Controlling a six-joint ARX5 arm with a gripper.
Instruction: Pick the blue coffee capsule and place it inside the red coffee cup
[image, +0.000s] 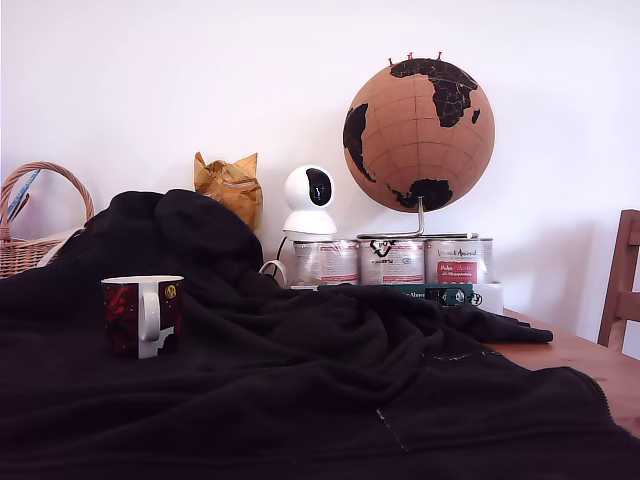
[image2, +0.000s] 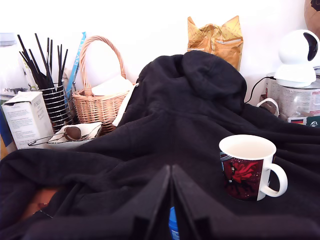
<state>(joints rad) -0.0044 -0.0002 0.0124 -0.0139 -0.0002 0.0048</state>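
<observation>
The red cup stands upright on black cloth at the exterior view's left, its white handle turned toward that camera. It is dark red and patterned, white inside. The blue capsule shows only as a sliver beyond the black fingers.

A black hooded garment drapes over the wooden table. Behind it stand a wicker basket, a crumpled yellow paper bag, a white security camera, three silver tin cans and a cork globe.
</observation>
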